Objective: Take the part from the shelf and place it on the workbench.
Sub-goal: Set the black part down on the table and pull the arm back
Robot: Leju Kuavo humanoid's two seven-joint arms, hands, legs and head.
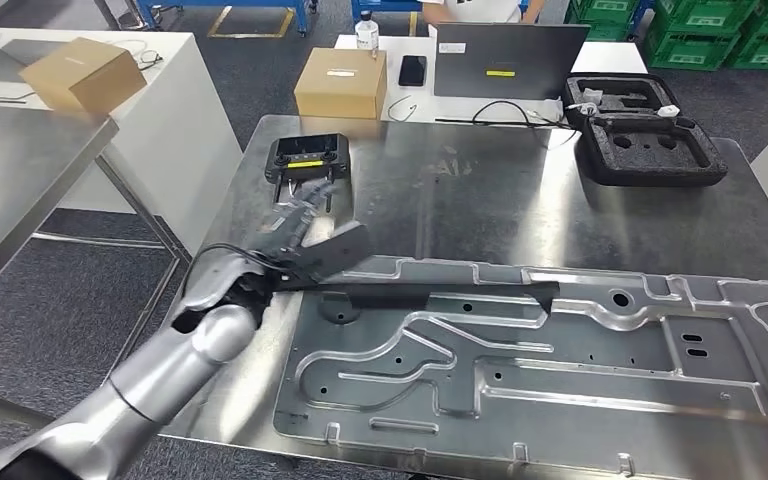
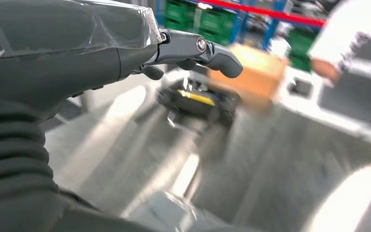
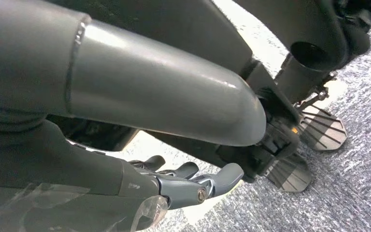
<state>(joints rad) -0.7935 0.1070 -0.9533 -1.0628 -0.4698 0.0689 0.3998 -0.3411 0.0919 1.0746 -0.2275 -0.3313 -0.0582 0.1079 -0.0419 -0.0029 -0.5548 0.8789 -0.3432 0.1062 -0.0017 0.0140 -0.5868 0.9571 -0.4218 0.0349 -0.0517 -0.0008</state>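
the large stamped metal part (image 1: 560, 350) lies flat on the steel bench (image 1: 480, 190), covering its near half. the left hand (image 1: 305, 235) hovers just over the part's far left corner, fingers stretched apart, holding nothing. a black controller (image 1: 307, 158) sits on the bench just beyond it. the right hand (image 3: 183, 186) hangs over grey carpet, fingers loosely spread and empty.

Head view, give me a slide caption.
Left hand open above a steel workbench bearing a large stamped metal panel.
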